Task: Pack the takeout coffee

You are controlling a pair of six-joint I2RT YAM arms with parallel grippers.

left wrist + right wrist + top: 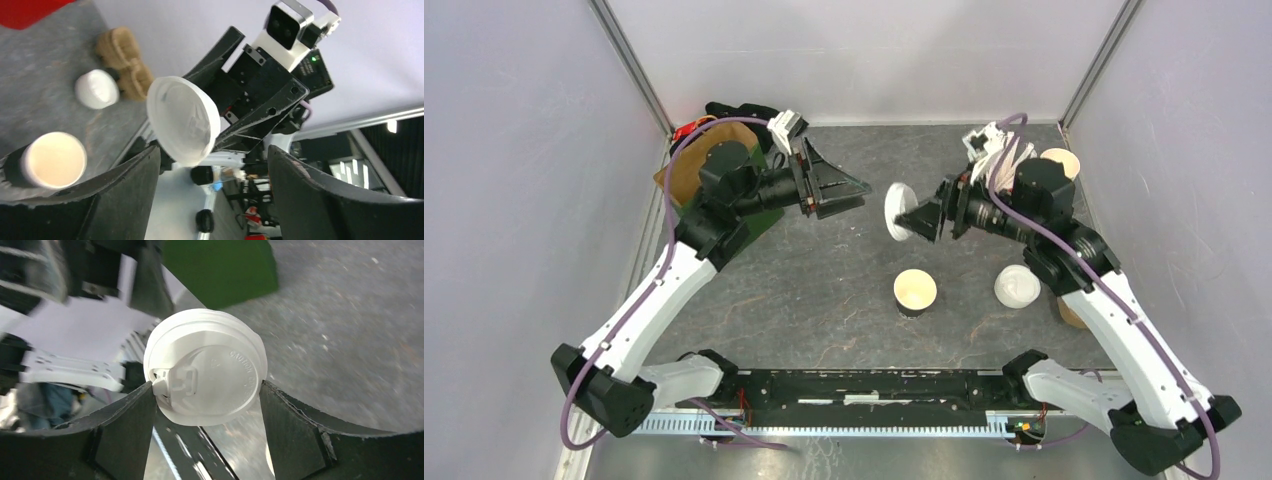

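Top external shows the right gripper clamped on a white lid held on edge above the table. The left gripper faces it, spread wide and empty, while an open cup stands near the front middle with a stack of white lids apart to its right. Left wrist looks between its wide-spread fingers at the lid's hollow underside, with the open cup lower left and the stack of white lids beyond it. Right wrist shows both fingers pressing the lid's rim, its top facing the camera.
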